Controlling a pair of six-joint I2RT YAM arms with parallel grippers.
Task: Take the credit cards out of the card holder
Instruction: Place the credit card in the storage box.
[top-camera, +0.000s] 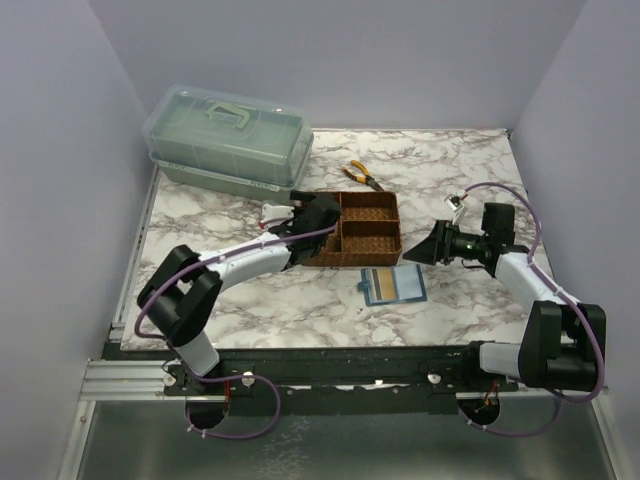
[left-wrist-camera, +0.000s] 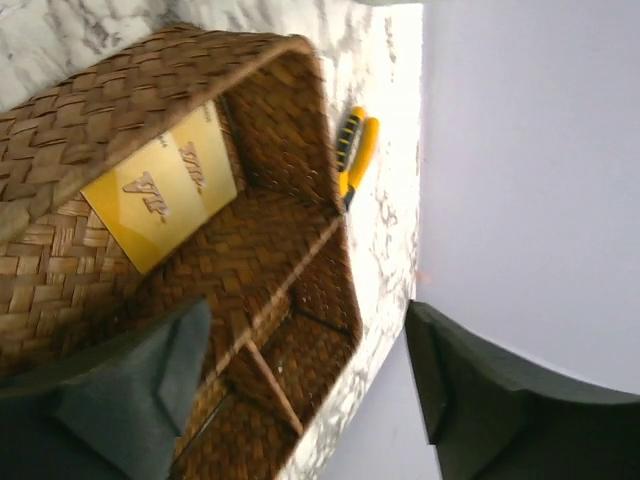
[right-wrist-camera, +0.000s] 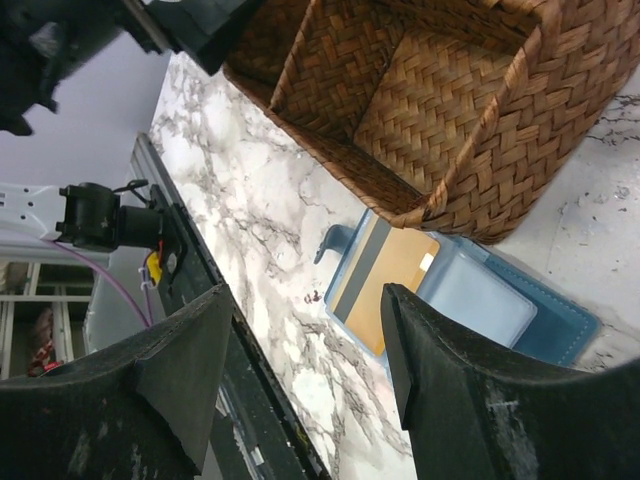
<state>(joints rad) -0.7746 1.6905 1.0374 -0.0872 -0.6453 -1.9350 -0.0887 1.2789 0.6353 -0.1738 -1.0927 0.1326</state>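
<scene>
Left gripper and right gripper are open wide and empty. The credit cards in the card holder beside the tray look thin and slippery. Pinch an edge that sticks out.

**Left wrist view.** The woven tray, below and ahead of the left end effector, runs off the left and bottom edges. Lettering on the yellow card is too blurred to read, and whether it lies flat or leans cannot be told. Beyond the tray's far wall, 1 end of the pliers is hidden.

**Right wrist view.** Ahead of the right end effector, the card holder is overlapped by the tray's corner and 1 finger. Its card count cannot be told.

**Top view.** The left end effector's fingertips are hidden.
</scene>
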